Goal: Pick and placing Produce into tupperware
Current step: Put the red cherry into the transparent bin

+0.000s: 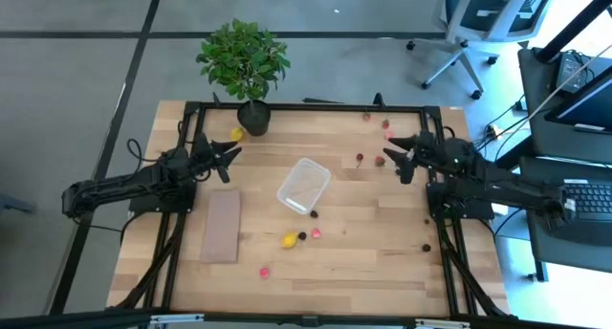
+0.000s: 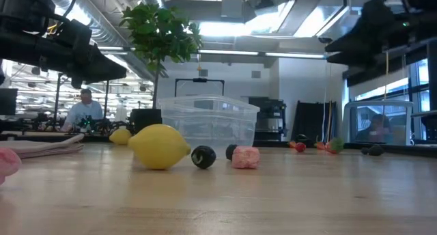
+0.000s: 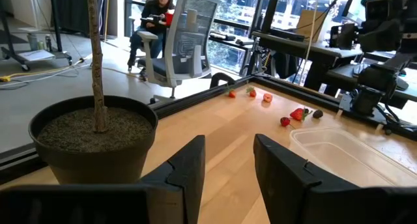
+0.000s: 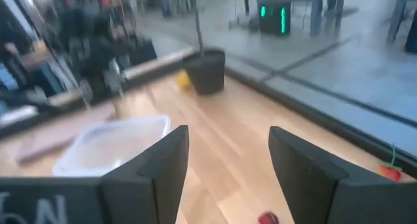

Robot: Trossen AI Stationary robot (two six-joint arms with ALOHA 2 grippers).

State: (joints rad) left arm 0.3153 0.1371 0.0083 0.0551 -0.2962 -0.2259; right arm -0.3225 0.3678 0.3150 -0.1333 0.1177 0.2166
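The clear tupperware (image 1: pixel 303 186) stands at the table's middle with nothing showing in it, and also shows in the low view (image 2: pixel 208 122). Produce lies scattered on the table: a yellow piece (image 1: pixel 289 239) with a dark piece (image 1: pixel 302 236) and a pink piece (image 1: pixel 316 231) near it, red pieces (image 1: pixel 380 161) at the far right, and another yellow piece (image 1: pixel 236 134) by the plant pot. My right gripper (image 1: pixel 400 162) (image 4: pixel 228 129) hovers open above the right side near the red pieces. My left gripper (image 1: pixel 232 162) (image 3: pixel 228 142) waits at the left, fingers slightly apart, with nothing between them.
A potted green plant (image 1: pixel 244 61) stands at the far edge, close in front of my left gripper. A folded tan cloth (image 1: pixel 222 226) lies left of the tub. Dark pieces (image 1: pixel 426 247) lie at the right edge. Black frame rails (image 1: pixel 316 107) border the table.
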